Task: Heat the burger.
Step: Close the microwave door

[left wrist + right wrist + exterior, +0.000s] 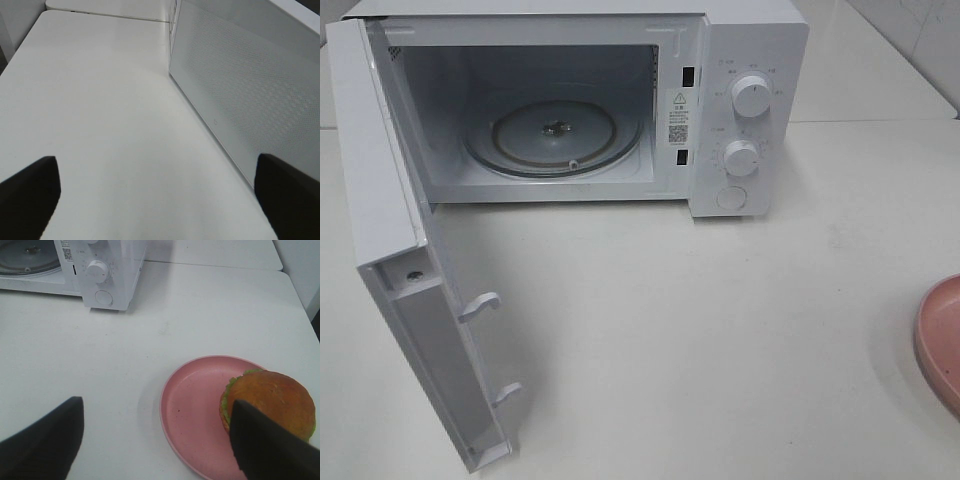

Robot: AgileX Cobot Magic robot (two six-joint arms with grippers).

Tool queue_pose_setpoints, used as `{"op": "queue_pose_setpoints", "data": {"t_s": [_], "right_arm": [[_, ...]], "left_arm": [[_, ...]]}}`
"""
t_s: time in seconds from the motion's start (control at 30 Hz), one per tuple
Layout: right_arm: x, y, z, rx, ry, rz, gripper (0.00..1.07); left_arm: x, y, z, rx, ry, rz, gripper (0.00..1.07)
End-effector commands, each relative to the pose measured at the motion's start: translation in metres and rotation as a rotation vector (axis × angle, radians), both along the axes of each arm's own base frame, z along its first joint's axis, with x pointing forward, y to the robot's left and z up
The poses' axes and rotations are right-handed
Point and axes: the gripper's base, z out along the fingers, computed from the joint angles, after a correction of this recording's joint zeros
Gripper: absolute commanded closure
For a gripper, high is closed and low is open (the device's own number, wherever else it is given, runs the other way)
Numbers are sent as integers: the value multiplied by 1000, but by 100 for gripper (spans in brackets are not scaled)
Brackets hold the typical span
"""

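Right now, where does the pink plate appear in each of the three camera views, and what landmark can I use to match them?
Exterior high: only an edge of the pink plate shows, at the right border, lower half.
Left wrist: not in it.
Right wrist: most of the plate in the foreground, the burger resting on it.
Shared landmark: the white microwave, with its open door in the left wrist view.

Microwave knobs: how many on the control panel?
2. Upper knob sits above the lower knob on the microwave panel; a round button sits below both. None look hidden.
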Motion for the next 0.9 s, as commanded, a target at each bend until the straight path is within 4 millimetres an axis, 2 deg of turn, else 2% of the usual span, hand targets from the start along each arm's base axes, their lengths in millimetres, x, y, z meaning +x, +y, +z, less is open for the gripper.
{"op": "queue_pose_setpoints", "data": {"t_s": [0.03, 0.27, 0.37, 0.4, 0.5, 0.57, 0.6, 0.63, 0.67, 0.7, 0.73, 0.77, 0.8, 0.83, 0.9], "right_arm": [[-3, 0, 1, 4, -39, -2, 31], [-3, 0, 1, 4, -39, -2, 31], [-3, 0, 1, 4, -39, -2, 31], [-3, 0, 1, 4, -39, -2, 31], [-3, 0, 1, 4, -39, -2, 31], [-3, 0, 1, 4, -39, -2, 31], [-3, 0, 1, 4, -39, -2, 31], [-3, 0, 1, 4, -39, -2, 31], [-3, 0, 1, 4, -39, -2, 31], [-3, 0, 1, 4, -39, -2, 31], [-3, 0, 1, 4, -39, -2, 31], [-3, 0, 1, 4, -39, -2, 31], [-3, 0, 1, 4, -39, -2, 31], [-3, 0, 1, 4, -39, -2, 31], [-3, 0, 1, 4, -39, -2, 31]], "left_arm": [[-2, 0, 0, -11, -27, -1, 9], [-1, -1, 6, -23, -50, -4, 11], [7, -2, 12, -24, -46, -4, 19], [16, -3, 15, -21, -34, -4, 27], [21, -3, 16, -20, -27, -4, 32], [43, -5, 20, -9, 8, -3, 51], [43, -5, 20, -9, 8, -3, 51], [50, -6, 20, -8, 20, -3, 57], [64, -7, 19, 0, 44, -1, 68], [64, -7, 19, 0, 44, -1, 68], [72, -7, 19, 3, 49, -1, 75], [86, -9, 16, 4, 70, -2, 89], [86, -9, 16, 4, 70, -2, 89], [99, -10, 11, 5, 81, -3, 103], [107, -11, 9, 8, 85, -4, 107]]}}
